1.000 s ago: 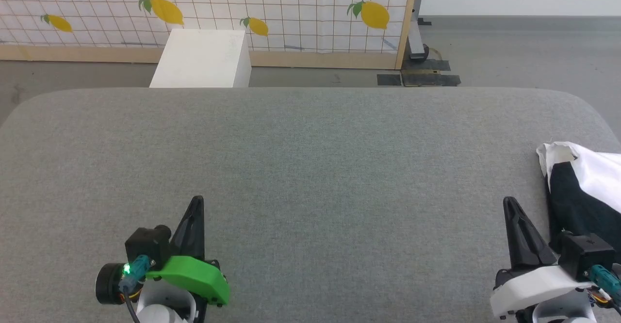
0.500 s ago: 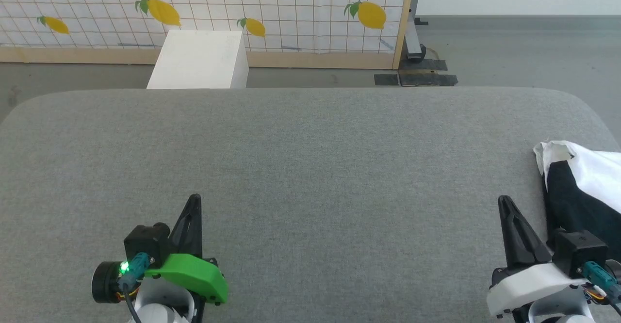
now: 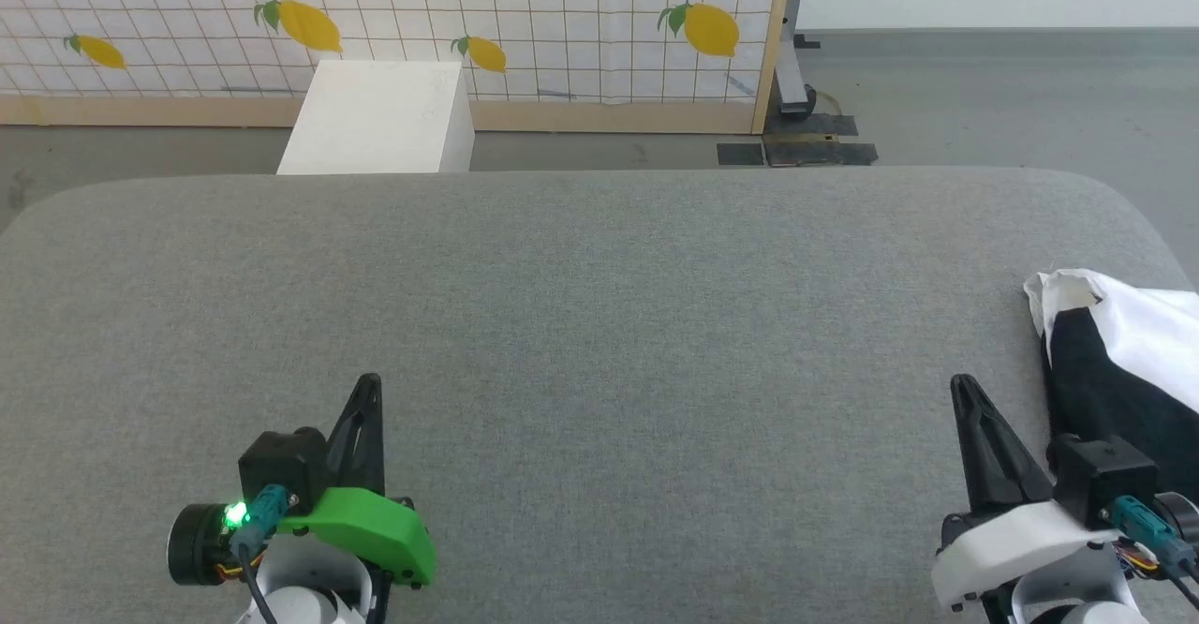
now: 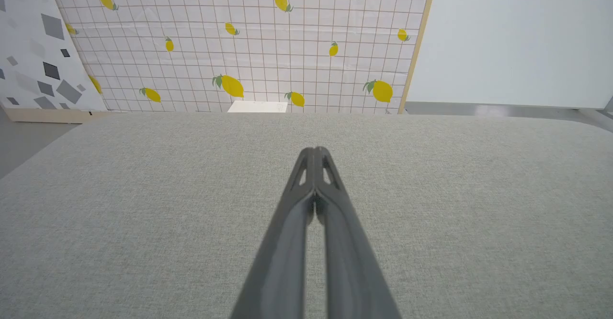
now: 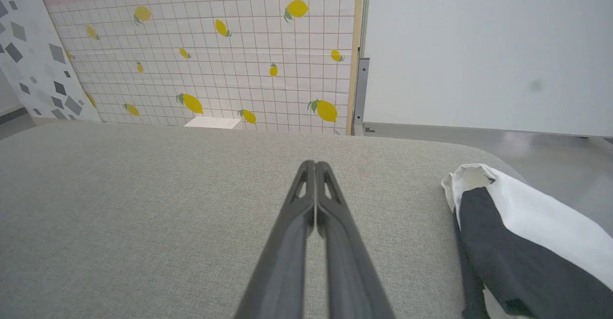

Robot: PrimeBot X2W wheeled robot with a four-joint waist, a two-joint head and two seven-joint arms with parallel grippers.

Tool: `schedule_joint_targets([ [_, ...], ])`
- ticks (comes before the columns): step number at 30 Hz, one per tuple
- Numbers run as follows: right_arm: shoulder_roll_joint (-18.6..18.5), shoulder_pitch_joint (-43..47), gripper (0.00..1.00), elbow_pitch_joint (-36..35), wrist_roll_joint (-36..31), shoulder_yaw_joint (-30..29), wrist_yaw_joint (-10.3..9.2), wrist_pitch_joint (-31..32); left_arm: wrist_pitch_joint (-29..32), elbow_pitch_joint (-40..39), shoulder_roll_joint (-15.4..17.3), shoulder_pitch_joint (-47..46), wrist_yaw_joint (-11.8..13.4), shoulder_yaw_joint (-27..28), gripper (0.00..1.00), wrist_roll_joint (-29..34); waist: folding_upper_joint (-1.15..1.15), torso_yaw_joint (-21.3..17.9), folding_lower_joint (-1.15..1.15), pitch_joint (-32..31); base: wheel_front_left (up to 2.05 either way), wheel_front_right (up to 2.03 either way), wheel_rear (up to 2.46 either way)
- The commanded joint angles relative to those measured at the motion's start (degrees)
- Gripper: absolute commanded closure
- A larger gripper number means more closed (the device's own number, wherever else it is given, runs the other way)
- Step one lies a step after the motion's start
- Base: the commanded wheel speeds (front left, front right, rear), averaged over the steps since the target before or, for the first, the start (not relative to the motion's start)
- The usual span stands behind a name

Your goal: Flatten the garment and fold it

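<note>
Both my pincers are clenched on nothing: my left pincer (image 3: pixel 368 392) at the near left and my right pincer (image 3: pixel 967 399) at the near right of the grey padded table (image 3: pixel 599 305). The garment (image 3: pixel 1124 343) lies bunched at the right edge, just beside my right pincer. Flattening and folding are not yet begun.

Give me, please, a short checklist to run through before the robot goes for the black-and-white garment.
1. Claws open for grasping: not ok; left claw and right claw are both shut and empty.
2. Black-and-white garment near a claw: ok; it lies just right of the right claw, apart from its fingers.
3. Garment flattened: not ok; it is bunched at the right edge of the grey fabric surface.
4. Whole garment visible: not ok; the picture edge cuts it off.
5. Room to spread: ok; bare surface ahead of both claws.
</note>
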Motion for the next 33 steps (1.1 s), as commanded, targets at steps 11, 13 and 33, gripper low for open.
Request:
schedule_joint_targets([
  [11,0.08,-1.24,1.00,-0.33,-1.18,0.68,-0.06,0.99,1.42,-1.71,-0.31,1.32,0.87,0.40,1.00,1.67,0.42,-0.33,0.00,-0.03,0.00,0.00,0.00],
  [13,0.08,-1.30,1.00,-0.34,-1.31,0.78,-0.06,1.13,1.65,-1.95,-0.32,1.38,0.97,0.45,1.00,1.88,0.43,-0.39,0.00,-0.04,0.00,0.00,0.00],
  [33,0.10,-1.97,1.00,-0.48,-2.69,1.76,-0.07,2.53,3.99,-4.43,-0.41,2.05,2.01,0.96,1.00,4.04,0.54,-0.99,0.00,-0.09,0.00,0.00,0.00],
])
